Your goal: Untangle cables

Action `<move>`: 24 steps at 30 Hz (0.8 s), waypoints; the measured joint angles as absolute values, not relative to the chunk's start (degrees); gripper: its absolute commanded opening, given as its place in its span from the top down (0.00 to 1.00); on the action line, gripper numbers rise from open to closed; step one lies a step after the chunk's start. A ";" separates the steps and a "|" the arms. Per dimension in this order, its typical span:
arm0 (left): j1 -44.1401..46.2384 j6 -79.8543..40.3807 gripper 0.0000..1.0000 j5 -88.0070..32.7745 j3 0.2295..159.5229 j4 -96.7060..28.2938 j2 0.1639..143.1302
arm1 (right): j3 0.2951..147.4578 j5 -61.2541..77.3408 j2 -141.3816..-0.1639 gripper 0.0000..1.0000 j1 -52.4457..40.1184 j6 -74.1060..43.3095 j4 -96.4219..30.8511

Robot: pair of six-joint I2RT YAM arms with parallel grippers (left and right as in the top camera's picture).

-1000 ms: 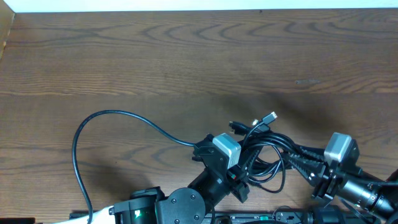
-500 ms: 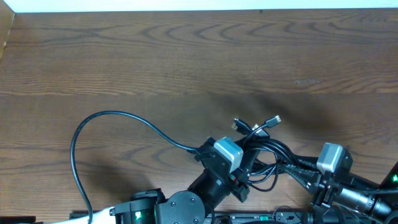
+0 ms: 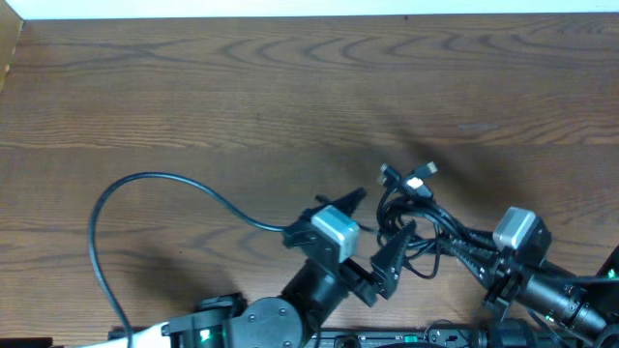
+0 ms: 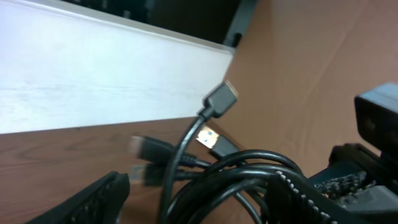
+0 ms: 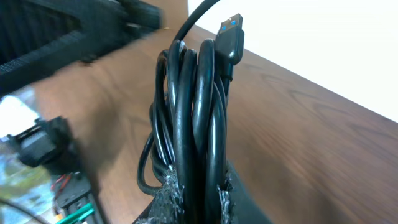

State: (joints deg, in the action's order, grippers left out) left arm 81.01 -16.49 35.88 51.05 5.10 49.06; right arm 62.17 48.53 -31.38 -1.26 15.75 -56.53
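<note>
From above: the cables [image 3: 418, 220] in one black bunch near the front edge of the brown wooden table [image 3: 290, 97], right of the middle. Lies slanted, long way running from the right gripper [image 3: 462, 247] at the lower right up and left to the small plugs [image 3: 406, 177], all pointing toward the back of the table. Just beside the bunch, the left gripper [image 3: 375, 232], jaws spread wide, holding nothing. Grip of the right gripper hard to make out from up there. From the right wrist: clenched tight on the cables [image 5: 193, 118], several strands side by side, standing straight up between the rough pads [image 5: 165, 190], with a blue-tipped plug [image 5: 231, 34] at the very top. From the left wrist: two dark fingers [image 4: 93, 202] far apart, curved strands low between them, one black plug tilted up and right in front of a white wall [image 4: 93, 81], other plugs blurred.
</note>
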 measured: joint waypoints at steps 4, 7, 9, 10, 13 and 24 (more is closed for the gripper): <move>81.01 -16.62 0.14 38.46 51.11 2.35 46.72 | 62.13 46.00 -31.44 0.99 -1.26 14.24 -55.20; 81.01 -17.21 0.12 39.44 51.13 0.49 45.21 | 62.13 45.17 -31.44 0.99 -1.26 13.39 -53.54; 81.01 -18.33 0.12 39.83 51.13 -0.54 44.45 | 62.11 44.93 -31.44 0.99 -1.26 12.43 -51.88; 81.01 -18.79 0.11 39.90 51.16 -0.93 44.23 | 62.08 44.91 -31.44 0.99 -1.26 11.97 -50.92; 81.01 -20.14 0.10 40.25 51.16 -2.46 44.03 | 62.08 44.88 -31.46 0.99 -1.26 10.68 -48.60; 81.01 -21.21 0.08 36.34 51.16 -3.18 44.14 | 62.06 46.30 -31.48 0.99 -1.26 4.45 -39.92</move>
